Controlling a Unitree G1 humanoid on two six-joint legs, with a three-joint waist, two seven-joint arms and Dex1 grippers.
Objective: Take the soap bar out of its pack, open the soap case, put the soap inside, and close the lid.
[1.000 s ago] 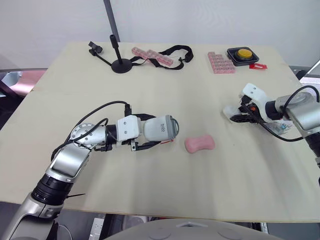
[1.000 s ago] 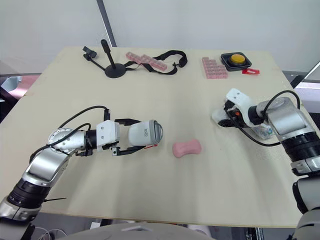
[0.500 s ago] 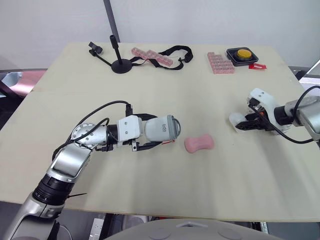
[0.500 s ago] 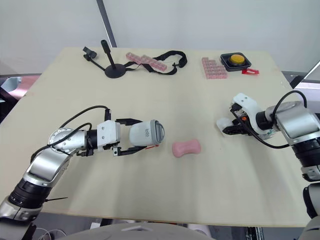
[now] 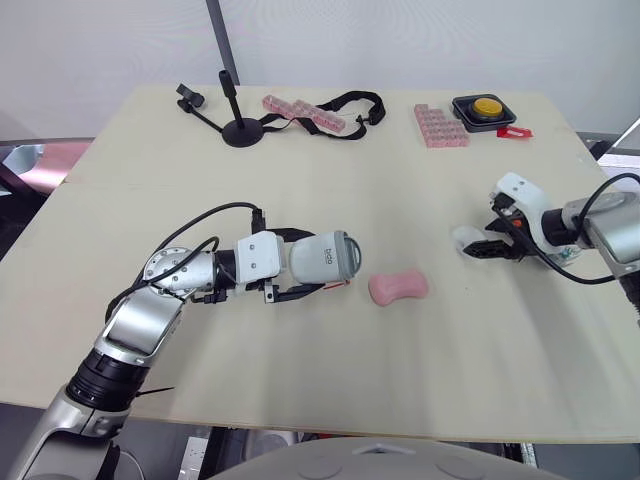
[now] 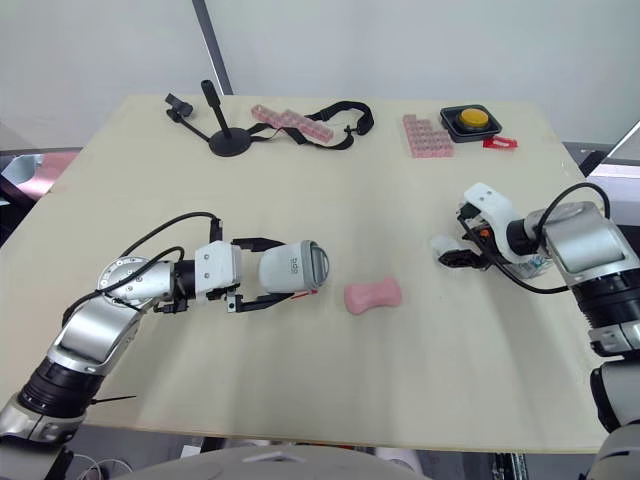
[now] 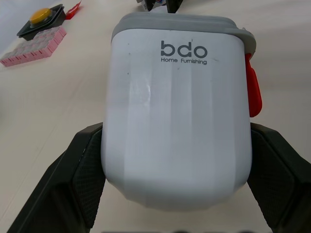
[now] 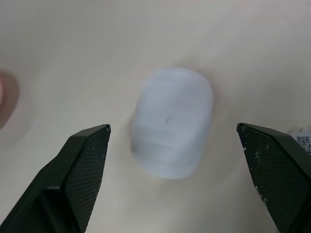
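Nearest, the left gripper is clamped across the white soap case, which is held on its side above the table (grey lid on, red latch showing). Just beyond its lid end sits the bare pink soap, touching nothing. Over on the right, the right gripper is spread wide, gripping nothing, either side of a pale oval lump, possibly the wrapper. Far edge: black stand, pink blocks, yellow button.

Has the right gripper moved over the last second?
Yes. The right gripper has drawn back toward the robot, farther from the pink tray.
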